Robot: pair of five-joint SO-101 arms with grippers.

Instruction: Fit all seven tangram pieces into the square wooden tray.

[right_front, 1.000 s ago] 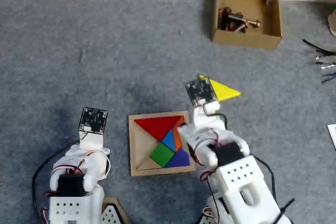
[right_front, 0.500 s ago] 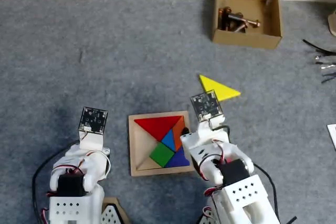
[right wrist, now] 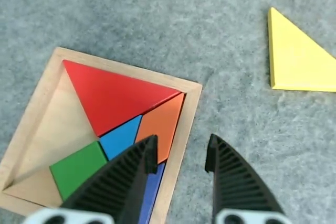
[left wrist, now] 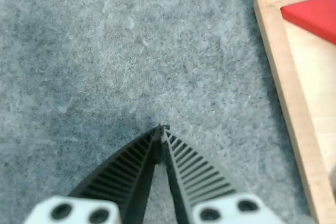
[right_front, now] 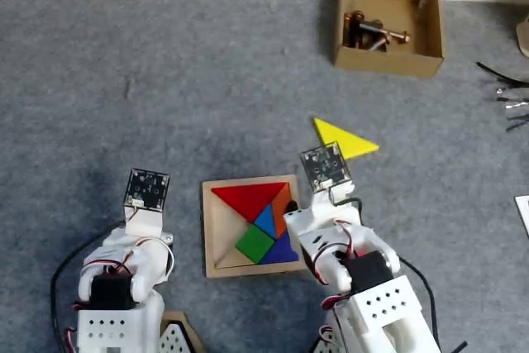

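The square wooden tray (right_front: 216,229) lies between my two arms. A red triangle (right_front: 246,199), an orange piece (right_front: 282,201), a blue triangle (right_front: 266,221), a green square (right_front: 254,243) and a purple piece (right_front: 283,248) sit in it; its left part is bare wood. The yellow triangle (right_front: 347,140) lies flat on the carpet beyond the tray's far right corner. My right gripper (right wrist: 181,153) hangs open over the tray's right rim (right wrist: 185,124), nothing between its fingers, well short of the yellow triangle (right wrist: 296,59). My left gripper (left wrist: 163,128) is shut and empty over carpet left of the tray (left wrist: 286,93).
A cardboard box (right_front: 388,22) holding metal parts stands at the far right. Cables (right_front: 508,88) lie at the right edge. Grey carpet stretches open to the left and beyond the tray.
My right arm has drawn back from beside the yellow triangle toward the tray's right edge, then held still. The left arm and all pieces have stayed put.
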